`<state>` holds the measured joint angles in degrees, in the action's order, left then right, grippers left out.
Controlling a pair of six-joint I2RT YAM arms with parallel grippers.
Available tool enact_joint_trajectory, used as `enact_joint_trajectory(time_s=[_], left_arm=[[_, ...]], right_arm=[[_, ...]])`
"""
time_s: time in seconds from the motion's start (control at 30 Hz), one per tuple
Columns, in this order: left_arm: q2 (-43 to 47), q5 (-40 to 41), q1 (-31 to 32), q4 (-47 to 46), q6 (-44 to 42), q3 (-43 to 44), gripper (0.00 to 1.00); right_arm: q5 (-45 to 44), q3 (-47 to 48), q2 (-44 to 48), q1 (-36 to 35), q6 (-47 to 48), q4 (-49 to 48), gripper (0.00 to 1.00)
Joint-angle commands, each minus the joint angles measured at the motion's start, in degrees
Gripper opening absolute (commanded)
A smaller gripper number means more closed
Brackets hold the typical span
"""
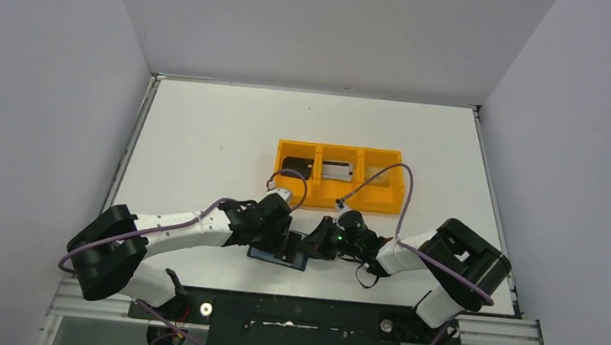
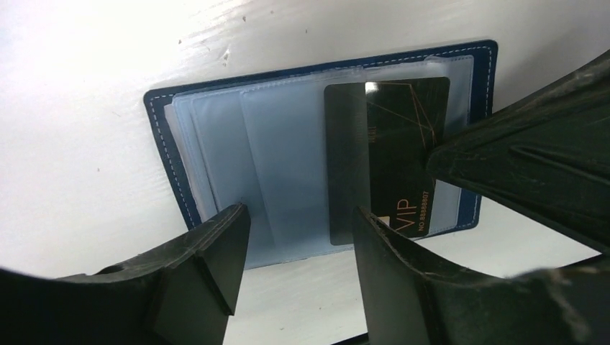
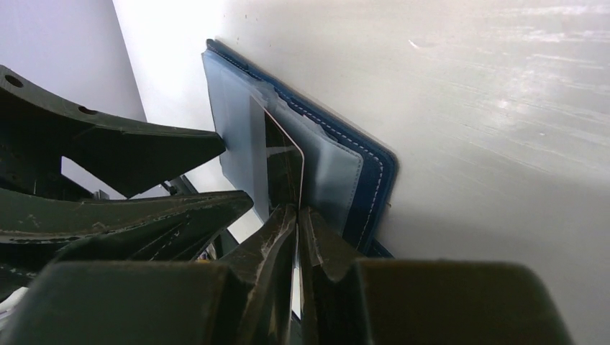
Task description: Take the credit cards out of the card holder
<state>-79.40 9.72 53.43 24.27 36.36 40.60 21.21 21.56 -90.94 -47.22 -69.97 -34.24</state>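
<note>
The card holder [image 2: 216,136] lies open on the white table, its navy cover framing blue-grey clear pockets; it also shows from above as the card holder [image 1: 270,255]. A black credit card [image 2: 403,154] marked VIP sticks partly out of a pocket on its right half. My right gripper [image 3: 297,212] is shut on that card's [image 3: 284,169] edge, and its fingers [image 2: 525,172] reach in from the right. My left gripper [image 2: 295,223] hovers open over the holder's near edge, nothing between its fingers.
An orange three-compartment tray [image 1: 342,148] stands behind the arms, a black card [image 1: 296,168] in its left compartment and a silver-grey card [image 1: 337,172] in the middle one. The left gripper's fingers [image 3: 144,151] sit close beside the right gripper. The table's front edge is just below the holder.
</note>
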Motion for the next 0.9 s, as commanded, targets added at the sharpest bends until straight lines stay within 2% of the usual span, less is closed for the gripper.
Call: enact_joint_trajectory(time_s=[0.0, 0.13, 0.2, 0.4, 0.5, 0.57, 0.67, 0.87], left_arm=[[-3.3, 1.9, 0.4, 2.0, 0.0, 2.9, 0.50], [-4.9, 2.5, 0.8, 2.6, 1.7, 1.9, 0.36], [-5.0, 2.1, 1.0, 2.0, 2.2, 1.0, 0.31], [-4.8, 1.0, 1.2, 0.7, 3.4, -0.1, 0.24], [-4.9, 1.5, 1.2, 1.1, 3.6, -0.1, 0.22], [-4.8, 2.1, 1.2, 1.5, 3.9, -0.2, 0.21], [-4.3, 3.0, 1.2, 1.9, 4.7, -0.5, 0.19], [-3.1, 4.1, 1.2, 2.4, 5.5, -0.6, 0.17]], right_arm=[[-0.3, 0.5, 0.2, 0.1, -0.6, -3.8, 0.07], [-0.6, -0.2, 0.6, 0.0, -1.1, -4.6, 0.10], [-0.6, -0.1, 0.4, -0.4, -1.3, -5.3, 0.15], [-1.3, 1.5, -1.2, -2.2, -2.2, -7.0, 0.22], [-3.0, 1.2, -1.3, -2.8, -3.1, -7.1, 0.19], [-4.0, 0.5, -0.7, -3.0, -3.6, -7.1, 0.12], [-5.0, -0.8, 0.9, -3.0, -3.9, -6.8, 0.06], [-6.2, -1.2, 4.5, -2.8, -2.6, -1.3, 0.05]])
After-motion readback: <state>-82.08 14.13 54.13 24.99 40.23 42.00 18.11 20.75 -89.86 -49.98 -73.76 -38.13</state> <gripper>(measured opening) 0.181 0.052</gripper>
